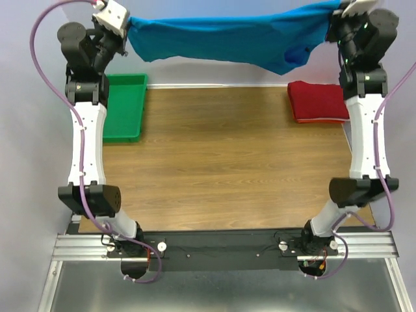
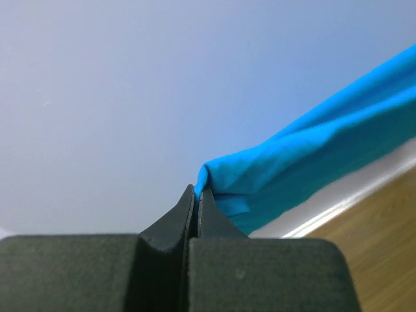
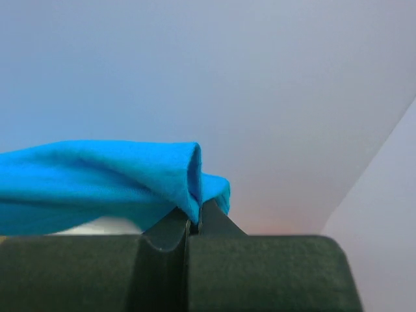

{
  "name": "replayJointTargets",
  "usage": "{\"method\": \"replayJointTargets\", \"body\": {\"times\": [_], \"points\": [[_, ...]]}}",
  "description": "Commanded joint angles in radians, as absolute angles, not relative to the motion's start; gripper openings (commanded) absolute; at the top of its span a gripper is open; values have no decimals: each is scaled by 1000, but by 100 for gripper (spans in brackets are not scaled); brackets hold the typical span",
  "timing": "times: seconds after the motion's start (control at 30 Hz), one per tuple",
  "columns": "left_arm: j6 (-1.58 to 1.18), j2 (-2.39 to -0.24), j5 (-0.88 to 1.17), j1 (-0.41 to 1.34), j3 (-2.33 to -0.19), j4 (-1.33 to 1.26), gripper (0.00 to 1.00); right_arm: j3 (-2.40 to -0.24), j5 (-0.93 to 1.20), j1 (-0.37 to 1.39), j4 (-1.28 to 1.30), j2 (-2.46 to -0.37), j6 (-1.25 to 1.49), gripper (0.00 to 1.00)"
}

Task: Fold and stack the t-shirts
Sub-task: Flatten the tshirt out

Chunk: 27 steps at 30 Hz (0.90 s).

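Left side: green tray (image 1: 123,110) sits at the far-left edge of the worktop (image 1: 221,156), well apart from both shirts.

Left tool (image 1: 128,23) is raised over the far-left corner. In the left wrist view its (image 2: 197,196) fingers are pressed together with a bunched corner of the blue t-shirt (image 2: 312,156) pinched at the tips.

The blue t-shirt (image 1: 227,39) hangs in the air above the far edge of the worktop, strung between the two tools. Top edge is fairly taut. The cloth is bright blue and plain, wrinkled, draping down below the line, with the lowest fold sagging toward the right end. It is not touching the worktop as far as I can tell.

Right tool (image 1: 338,14) is raised over the far-right corner. In the right wrist view its (image 3: 194,218) fingers are clamped on a rolled edge of the blue cloth (image 3: 97,175).

Dark red t-shirt (image 1: 317,101) lies folded flat on the far-right worktop, below the blue one's sagging end, with a paler strip along its near edge. The right arm covers its right side.
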<state>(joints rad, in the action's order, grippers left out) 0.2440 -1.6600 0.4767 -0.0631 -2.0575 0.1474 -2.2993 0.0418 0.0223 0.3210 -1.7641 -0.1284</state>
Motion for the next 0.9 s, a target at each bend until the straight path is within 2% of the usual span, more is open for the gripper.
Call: {"method": "replayJointTargets", "body": {"times": [0.0, 0.03, 0.1, 0.13, 0.27, 0.4, 0.57, 0.8, 0.83, 0.87], "points": [[466, -1615, 532, -69, -1848, 195, 0, -1969, 141, 11, 299, -1629, -184, 1], [518, -1597, 547, -71, -1706, 207, 0, -1804, 150, 11, 304, -1596, -214, 1], [595, -1543, 555, -67, -1559, 236, 0, -1660, 187, 11, 313, -1498, -265, 1], [671, -1531, 560, -67, -1431, 244, 0, -1523, 192, 11, 327, -1467, -300, 1], [839, -1502, 540, -66, -1177, 307, 1, -1315, 250, 9, 434, -1387, -386, 1], [934, -1574, 497, -63, -1092, 391, 4, -1250, 299, 12, 604, -1472, -457, 1], [1015, -1653, 451, -63, -1091, 561, 4, -1299, 275, 12, 920, -1661, -529, 1], [1138, -1612, 420, -61, -1034, 778, 13, -1310, 293, 12, 1308, -1836, -659, 1], [1182, -1602, 402, -60, -997, 794, 16, -1309, 316, 12, 1372, -1845, -676, 8], [1209, -1580, 396, -60, -979, 836, 25, -1293, 322, 12, 1390, -1847, -710, 13]]}}
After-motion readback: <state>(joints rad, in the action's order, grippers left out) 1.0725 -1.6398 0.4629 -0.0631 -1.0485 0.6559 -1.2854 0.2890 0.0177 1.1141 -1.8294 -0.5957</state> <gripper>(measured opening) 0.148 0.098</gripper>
